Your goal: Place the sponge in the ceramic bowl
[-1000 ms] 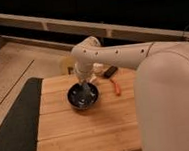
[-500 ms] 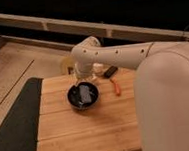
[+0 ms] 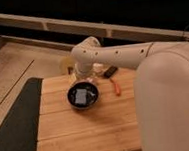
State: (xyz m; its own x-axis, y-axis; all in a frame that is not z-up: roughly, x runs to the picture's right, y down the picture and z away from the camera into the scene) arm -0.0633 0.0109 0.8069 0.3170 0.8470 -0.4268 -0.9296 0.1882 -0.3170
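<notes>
The ceramic bowl, dark and glossy, stands on the wooden board in the camera view. The sponge, a small blue-grey pad, lies flat inside it and nothing touches it. My gripper hangs just above the bowl's far rim, under the white arm's wrist. It is open, with nothing between its fingers.
A thin orange-red stick and a small black block lie to the right of the bowl. A pale yellow object sits behind the arm. A dark mat borders the wooden board on the left.
One second ago the gripper was just above the bowl's far rim. It has since let go of the sponge and stayed where it was, leaving the sponge in the bowl.
</notes>
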